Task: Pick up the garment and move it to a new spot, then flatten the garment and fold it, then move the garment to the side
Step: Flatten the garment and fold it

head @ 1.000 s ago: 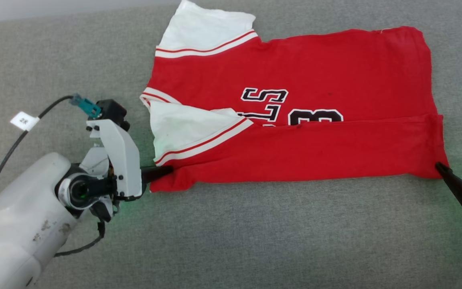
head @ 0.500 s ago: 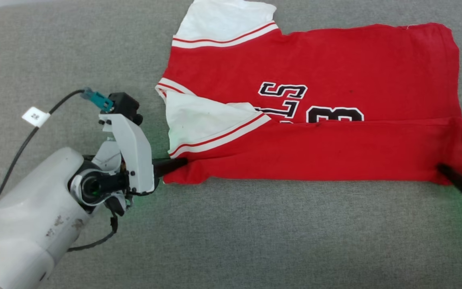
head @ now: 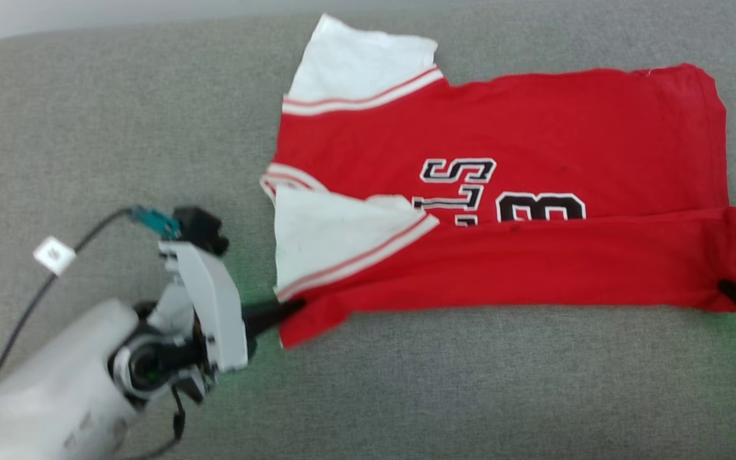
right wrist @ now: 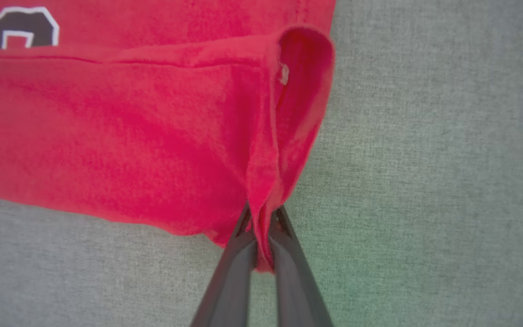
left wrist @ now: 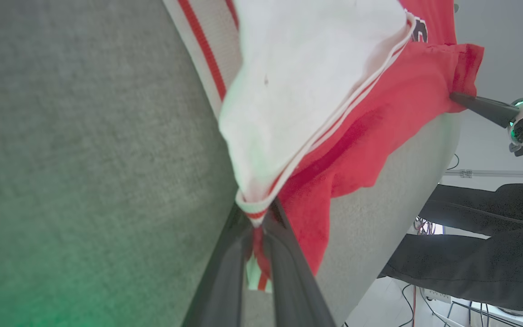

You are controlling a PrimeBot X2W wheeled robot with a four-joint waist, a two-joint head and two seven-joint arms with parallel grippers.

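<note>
The garment (head: 534, 134), a red jersey with white sleeves and black lettering, lies on the grey cushion with its near long edge folded up over the front. My left gripper (head: 294, 305) is shut on the garment's near left corner, where a white striped sleeve (left wrist: 298, 91) meets red cloth (left wrist: 347, 154). My right gripper (head: 729, 291) is shut on the near right corner, pinching a red fold (right wrist: 261, 218) between its fingers (right wrist: 288, 268). Both pinched corners are lifted slightly. The right gripper (left wrist: 459, 97) also shows in the left wrist view.
The grey fabric cushion (head: 438, 396) stretches out in front of and to the left of the garment. A black cable with a white tag (head: 55, 254) trails from my left arm. Dark-clothed legs of a person (left wrist: 479, 245) stand beyond the cushion edge.
My right gripper went from open beside the near right corner to shut on it. The left gripper stayed shut on its corner. The head camera shifted, so the whole scene sits lower.
</note>
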